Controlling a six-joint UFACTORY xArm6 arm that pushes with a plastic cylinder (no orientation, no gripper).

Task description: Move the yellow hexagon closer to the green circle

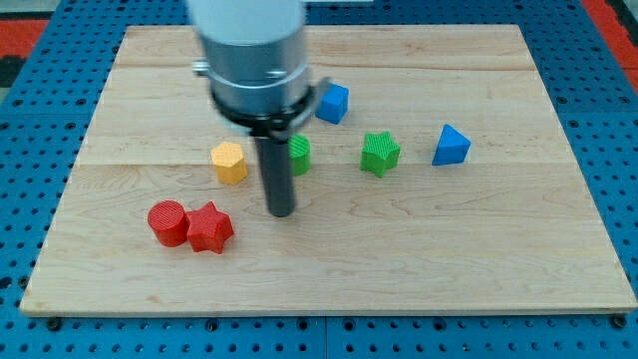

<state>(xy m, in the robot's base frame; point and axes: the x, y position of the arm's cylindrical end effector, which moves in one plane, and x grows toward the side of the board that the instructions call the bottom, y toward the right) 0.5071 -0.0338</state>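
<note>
My tip (282,211) rests on the bench (498,259) below and between yellow hexagon (229,162) and green circle (298,154); no gripper is fitted; an off-centre push could skid the hexagon aside.

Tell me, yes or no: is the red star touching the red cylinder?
Yes, the red star sits pressed against the red cylinder with no gap showing.

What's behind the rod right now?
The green circle sits behind the rod; only its right part shows, the rest is covered. The yellow hexagon lies uncovered to the rod's left. My tip rests below both blocks, touching neither.
</note>
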